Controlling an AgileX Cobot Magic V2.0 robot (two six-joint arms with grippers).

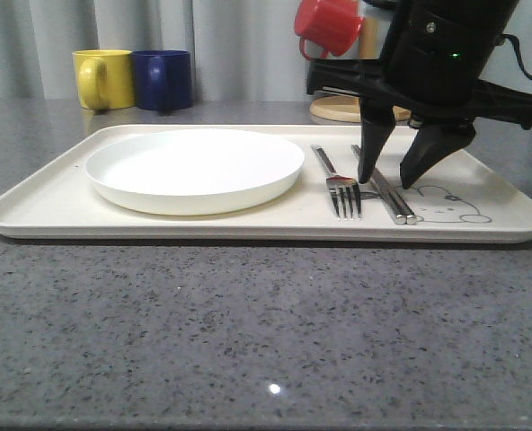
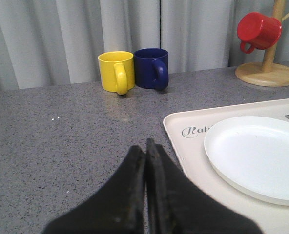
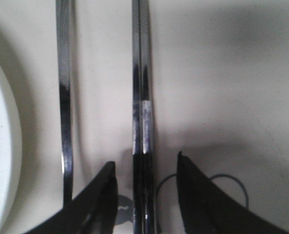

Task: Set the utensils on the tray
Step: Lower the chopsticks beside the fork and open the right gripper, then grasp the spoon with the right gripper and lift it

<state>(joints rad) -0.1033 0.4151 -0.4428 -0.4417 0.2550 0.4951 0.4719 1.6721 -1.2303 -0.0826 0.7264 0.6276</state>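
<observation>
The cream tray [image 1: 50,211] holds a round white plate [image 1: 194,166] on its left half. Right of the plate a steel fork [image 1: 341,184] lies with its tines toward the front. Beside it a pair of steel chopsticks [image 1: 387,190] lies flat on the tray. My right gripper [image 1: 387,180] stands open just above the tray, one finger on each side of the chopsticks [image 3: 142,122], not touching them; the fork [image 3: 65,97] lies just outside one finger. My left gripper [image 2: 146,146] is shut and empty, over the counter beside the tray's edge [image 2: 176,139] and the plate [image 2: 257,156].
A yellow mug [image 1: 102,78] and a blue mug [image 1: 164,79] stand behind the tray on the left. A red mug [image 1: 327,25] hangs on a wooden mug stand [image 1: 342,108] at the back right. The grey counter [image 1: 248,332] stretches in front of the tray.
</observation>
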